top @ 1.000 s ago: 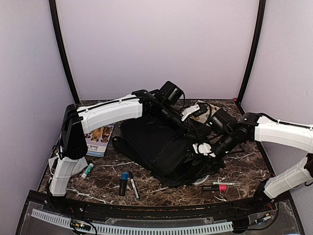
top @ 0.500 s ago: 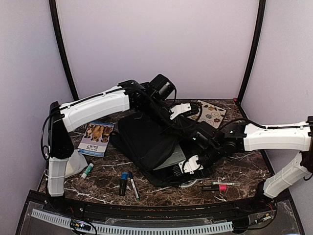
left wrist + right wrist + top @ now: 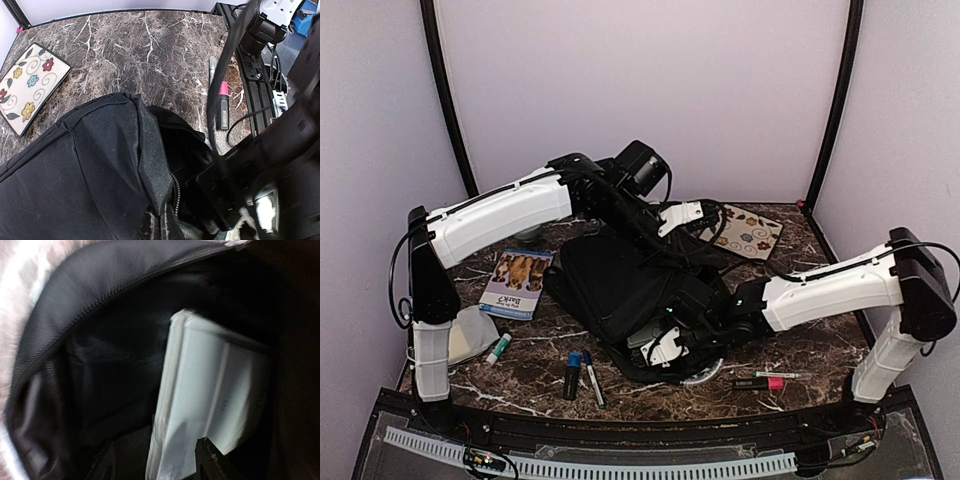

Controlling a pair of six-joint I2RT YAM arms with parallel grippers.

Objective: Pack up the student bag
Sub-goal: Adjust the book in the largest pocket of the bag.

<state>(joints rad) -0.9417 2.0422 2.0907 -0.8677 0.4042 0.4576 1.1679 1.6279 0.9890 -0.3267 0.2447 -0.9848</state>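
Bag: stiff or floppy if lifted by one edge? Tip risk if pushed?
Probably floppy: the bag creases and folds around its open mouth, so a one-edge lift would likely sag. It lies flat on the table, so pushing should slide or bunch it, not tip it.

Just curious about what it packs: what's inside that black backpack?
A pale, flat book-like item sits inside the black backpack. The rest is dark; anything else is hidden.

Dog booklet [image 3: 517,283] at left on the marble table [image 3: 820,340]; floral card [image 3: 752,230] back right; pink highlighter [image 3: 760,383] near front.
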